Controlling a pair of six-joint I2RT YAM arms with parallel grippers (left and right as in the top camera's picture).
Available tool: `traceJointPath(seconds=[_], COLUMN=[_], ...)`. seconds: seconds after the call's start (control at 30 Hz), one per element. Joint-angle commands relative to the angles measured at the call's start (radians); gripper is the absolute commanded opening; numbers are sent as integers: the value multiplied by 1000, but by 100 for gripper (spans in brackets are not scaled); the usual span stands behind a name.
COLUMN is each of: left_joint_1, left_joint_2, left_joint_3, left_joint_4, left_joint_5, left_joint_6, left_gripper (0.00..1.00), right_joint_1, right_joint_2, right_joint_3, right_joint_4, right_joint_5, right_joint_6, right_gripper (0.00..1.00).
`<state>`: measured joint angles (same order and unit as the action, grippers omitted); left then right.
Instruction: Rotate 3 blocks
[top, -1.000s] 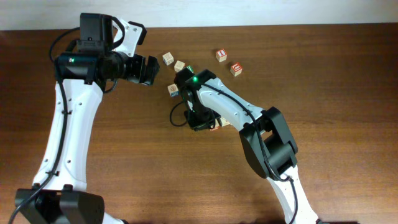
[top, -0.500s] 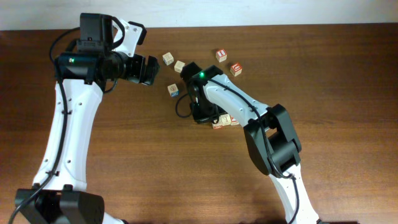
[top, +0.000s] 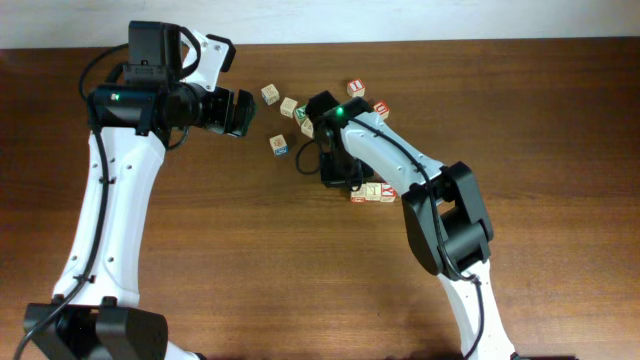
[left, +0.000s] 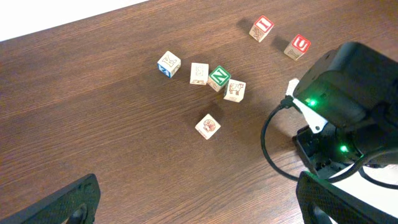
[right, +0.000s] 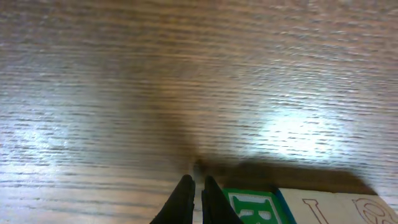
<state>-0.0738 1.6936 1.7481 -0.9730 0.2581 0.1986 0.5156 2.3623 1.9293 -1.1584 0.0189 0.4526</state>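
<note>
Right wrist: we are seeing right claw pinched closed, empty, just beside green-faced block; left claw gaping wide, empty.

A green-lettered cube sits near a blue-marked cube.

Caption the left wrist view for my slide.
Seven wooden cubes, including a green N cube, lie scattered on the table beside the right arm.

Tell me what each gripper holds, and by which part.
Nothing is held. The left gripper stands open and empty; the right gripper is shut on nothing, its tips beside a green-lettered block.
</note>
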Motion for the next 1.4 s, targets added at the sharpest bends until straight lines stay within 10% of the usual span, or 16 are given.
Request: traceJointPath(seconds=[0.0,0.53,0.93,1.0,1.17,1.37], left_joint_1=[-2,-2,-3,-16,-129,-270], left_joint_2=[5,6,27,73,248,424], left_joint_3=[21,21,21,20,20,20], left_joint_4=[1,1,-5,-5,-4,6], left_joint_5=[8,8,195,209,202,93], left_joint_6=[13,13,-64,-188,-336,-494], left_gripper=[99,99,99,84,5,0], right_joint_1=[-6,-22,-367,-439,-545,-557], right_joint_2=[-34,-406,-779,-777,-757,-679], right_joint_3=[36,546,134,0,-329,-694], right_joint_4=[-24,-441,-518,-432,-125,225], right_joint_5=[-23,-22,-224,-304,-393,-497], right_joint_6=[-17,-79,-293,-345,-344,-350], right_gripper=[10,11,9,9,4,4])
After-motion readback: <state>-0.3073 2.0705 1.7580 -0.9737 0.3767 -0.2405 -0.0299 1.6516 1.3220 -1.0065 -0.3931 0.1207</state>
